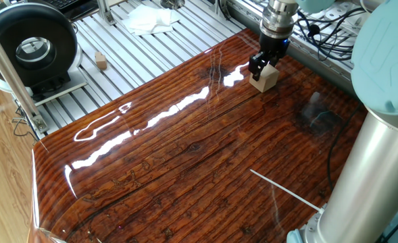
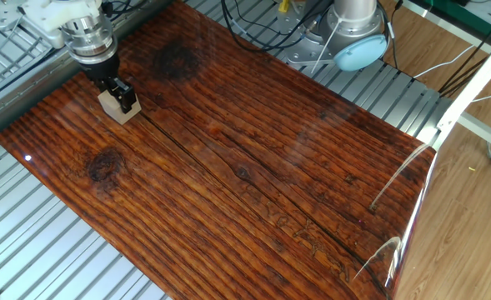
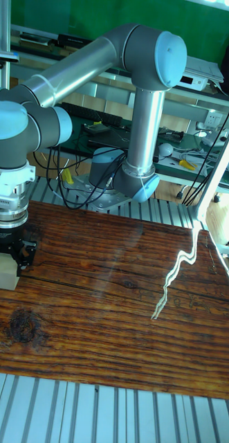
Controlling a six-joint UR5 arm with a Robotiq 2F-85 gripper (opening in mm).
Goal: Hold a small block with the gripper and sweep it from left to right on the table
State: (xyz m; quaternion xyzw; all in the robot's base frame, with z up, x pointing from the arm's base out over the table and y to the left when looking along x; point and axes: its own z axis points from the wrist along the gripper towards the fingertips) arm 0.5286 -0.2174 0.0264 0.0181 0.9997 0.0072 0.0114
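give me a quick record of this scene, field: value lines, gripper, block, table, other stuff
gripper: black two-finger gripper, pointing down, shut on the small block
small block: pale wooden cube, resting on the table near one corner
table: glossy reddish-brown board, strong grain, bright reflections
tiny block: brownish, on the aluminium slats, off the board
white cloth: crumpled on the slats
sweep: block sits at one end of the board; most of the board lies ahead

Bright glare streaks across table (image 1: 185,169)
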